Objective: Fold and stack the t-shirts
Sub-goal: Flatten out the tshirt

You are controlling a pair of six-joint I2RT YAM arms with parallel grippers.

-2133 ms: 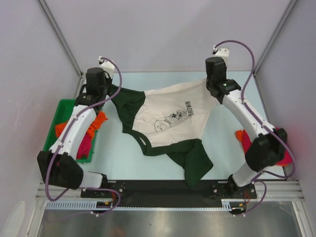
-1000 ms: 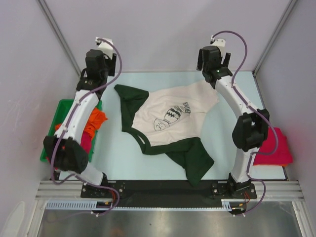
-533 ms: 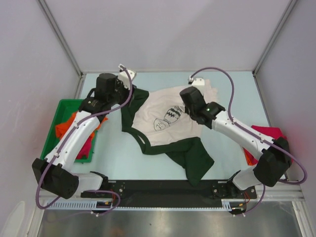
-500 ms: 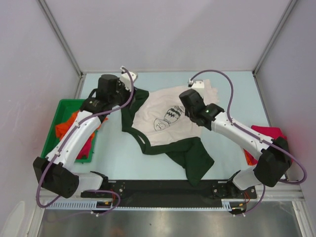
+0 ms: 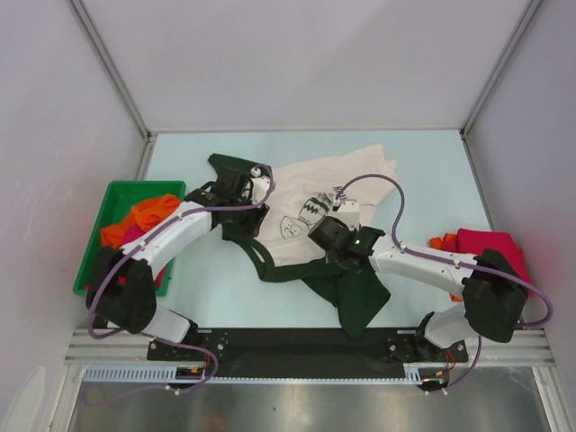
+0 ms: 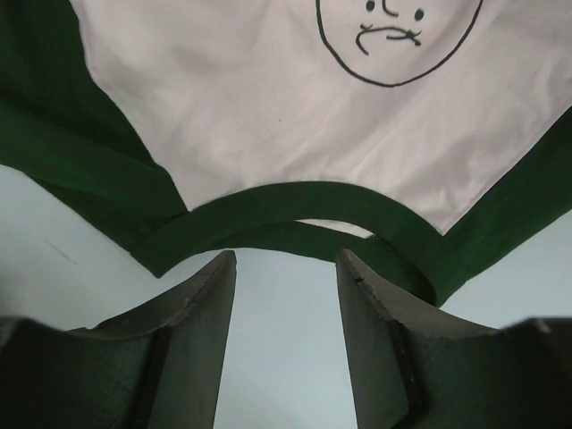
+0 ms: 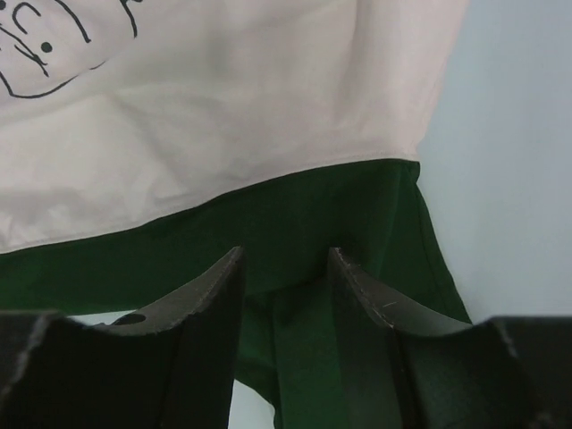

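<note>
The cream t-shirt [image 5: 306,184] lies rumpled in the middle of the table [image 5: 414,153]. I judge it soft and light. I would pinch the green collar [image 6: 295,201] and the sleeve [image 7: 349,214]. My left gripper [image 6: 284,268] and right gripper [image 7: 284,264] stand spread, empty.

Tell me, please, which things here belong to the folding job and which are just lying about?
Job: cream tee, spread mid-table; orange tee, in the bin; crimson tee, at the right edge.
Lying about: green bin; table.
</note>
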